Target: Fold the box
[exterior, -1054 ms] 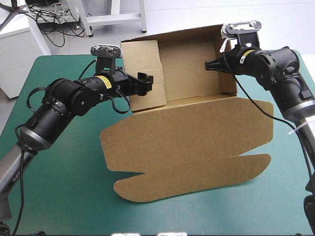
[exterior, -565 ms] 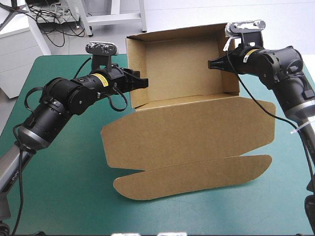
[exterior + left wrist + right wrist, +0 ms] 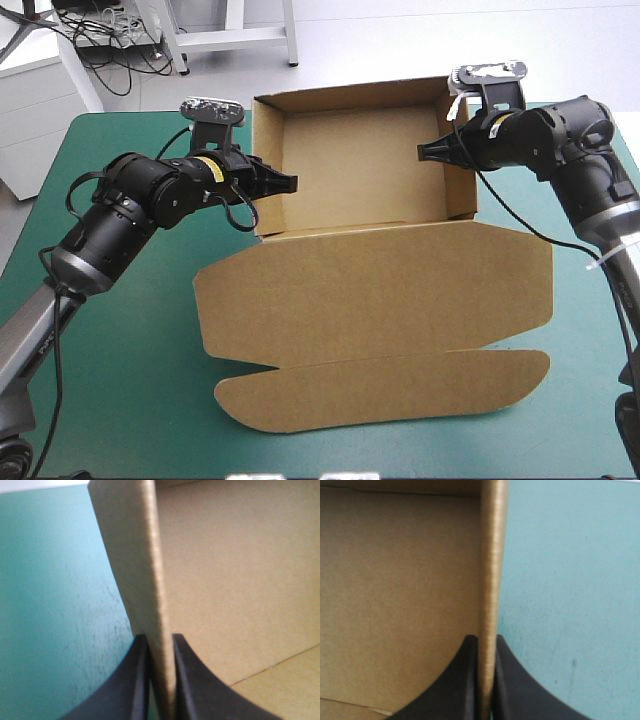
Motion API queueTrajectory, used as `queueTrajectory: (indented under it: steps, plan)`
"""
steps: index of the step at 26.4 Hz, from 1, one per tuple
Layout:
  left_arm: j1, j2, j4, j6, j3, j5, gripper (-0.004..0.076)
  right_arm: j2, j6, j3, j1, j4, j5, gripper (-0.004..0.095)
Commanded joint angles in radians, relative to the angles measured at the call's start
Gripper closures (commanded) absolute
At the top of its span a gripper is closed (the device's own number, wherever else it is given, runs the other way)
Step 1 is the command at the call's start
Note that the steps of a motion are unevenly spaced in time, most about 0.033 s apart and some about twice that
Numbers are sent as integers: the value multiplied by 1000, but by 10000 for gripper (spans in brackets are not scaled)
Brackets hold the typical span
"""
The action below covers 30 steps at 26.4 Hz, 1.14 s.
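Note:
The brown box point(image 3: 360, 165) is held up above the far middle of the table as an open tray with its walls raised. Its lid point(image 3: 380, 290) slopes down toward the front and ends in a rounded flap point(image 3: 390, 388). My left gripper point(image 3: 285, 183) is shut on the tray's left wall. In the left wrist view that wall point(image 3: 142, 580) rises between the black fingers of the left gripper point(image 3: 160, 645). My right gripper point(image 3: 430, 152) is shut on the right wall. In the right wrist view that wall point(image 3: 492, 570) stands edge-on in the right gripper point(image 3: 486, 645).
The tray's back wall is held up above the table. Teal-green cover point(image 3: 120, 370) shows to the left of the lid, with a narrower strip point(image 3: 590, 360) to its right. Both arms reach in over the table's left and right sides.
Earlier the left wall flap leaned inward and my left gripper stood open beside it. The wall now stands upright with the left gripper shut on it. The box has moved slightly left and forward.

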Motion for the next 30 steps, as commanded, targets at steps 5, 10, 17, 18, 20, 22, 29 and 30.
queueTrajectory:
  steps: [5, 10, 17, 18, 20, 22, 29, 30]
  plan:
    - [31, 92, -99, 112, -155, 151, 731, 47, -65, -29, 8, 124, 100, 923]
    - [31, 174, -99, 115, -204, 236, 731, 104, -65, -29, 8, 137, 156, 923]
    - [31, 276, -117, 125, -212, 359, 731, 176, -65, -29, 8, 151, 191, 923]
    - [31, 281, -125, 125, -212, 359, 731, 180, -65, -29, 8, 149, 191, 923]
    - [31, 289, -133, 125, -210, 344, 731, 196, -65, -29, 8, 147, 200, 923]
    - [31, 301, -133, 125, -210, 342, 731, 215, -65, -29, 8, 149, 216, 923]
    - [31, 328, -132, 125, -210, 372, 731, 250, -65, -29, 8, 150, 223, 923]
    - [31, 331, -132, 131, -209, 385, 728, 250, -65, -29, 8, 148, 223, 922]
